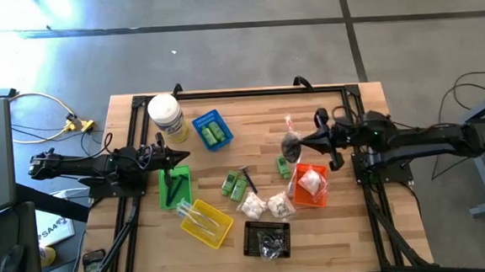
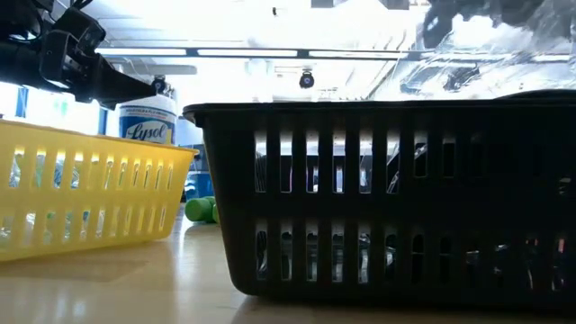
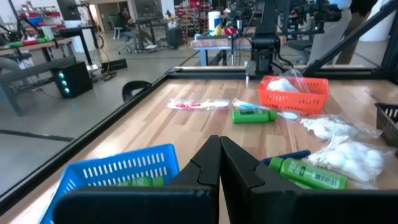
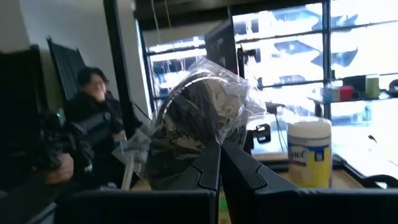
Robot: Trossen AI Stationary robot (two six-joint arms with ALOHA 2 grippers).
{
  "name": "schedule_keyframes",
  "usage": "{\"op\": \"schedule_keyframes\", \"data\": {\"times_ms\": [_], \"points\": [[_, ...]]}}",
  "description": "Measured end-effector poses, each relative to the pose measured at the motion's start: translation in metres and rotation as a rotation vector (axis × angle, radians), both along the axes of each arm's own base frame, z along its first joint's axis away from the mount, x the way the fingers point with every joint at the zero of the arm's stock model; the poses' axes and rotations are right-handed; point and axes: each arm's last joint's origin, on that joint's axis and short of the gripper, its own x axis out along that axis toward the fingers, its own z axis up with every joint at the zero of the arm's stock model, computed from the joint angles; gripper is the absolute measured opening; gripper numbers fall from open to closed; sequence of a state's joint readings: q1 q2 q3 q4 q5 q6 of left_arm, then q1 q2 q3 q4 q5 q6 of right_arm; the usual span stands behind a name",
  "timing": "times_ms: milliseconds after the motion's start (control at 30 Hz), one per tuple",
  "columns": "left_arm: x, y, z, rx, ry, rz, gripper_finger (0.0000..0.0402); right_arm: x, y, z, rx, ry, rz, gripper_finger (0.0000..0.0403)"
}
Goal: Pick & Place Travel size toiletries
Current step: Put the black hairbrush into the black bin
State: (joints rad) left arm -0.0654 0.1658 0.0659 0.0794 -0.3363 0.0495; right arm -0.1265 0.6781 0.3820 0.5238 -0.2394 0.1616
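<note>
the right claw (image 4: 219,149) is clamping a clear packet of grey bits (image 4: 199,118) in the air just beyond the orange basket (image 1: 311,197), while the left claw (image 3: 219,149), its fingers pressed together, is hovering over the green basket (image 1: 175,188), across the table (image 1: 250,123) from the orange basket.

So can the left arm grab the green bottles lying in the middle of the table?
Probably yes. The left gripper is shut and empty above the green basket, and the green bottles lie on bare wood beside it with nothing between. The right gripper is busy holding a grey packet.
</note>
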Motion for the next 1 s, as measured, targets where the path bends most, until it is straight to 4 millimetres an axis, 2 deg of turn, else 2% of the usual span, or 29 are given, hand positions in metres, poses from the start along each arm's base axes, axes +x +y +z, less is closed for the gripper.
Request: {"op": "schedule_keyframes", "data": {"times_ms": [100,333,633,1000], "points": [[0.000,0.000,0.002,0.006,-0.014,0.000,0.0000,-0.010,0.001,-0.017,0.011,-0.017,0.002,0.0003],[0.000,0.000,0.003,0.007,-0.030,0.000,0.0000,-0.024,0.003,-0.036,0.009,-0.051,0.008,0.0003],[0.000,0.000,0.003,0.004,-0.029,-0.001,0.0000,-0.027,0.004,-0.049,-0.003,-0.038,0.003,0.0003],[0.000,0.000,0.003,0.003,-0.029,-0.001,0.0000,-0.028,0.004,-0.050,0.006,-0.048,0.010,0.0003]]}}
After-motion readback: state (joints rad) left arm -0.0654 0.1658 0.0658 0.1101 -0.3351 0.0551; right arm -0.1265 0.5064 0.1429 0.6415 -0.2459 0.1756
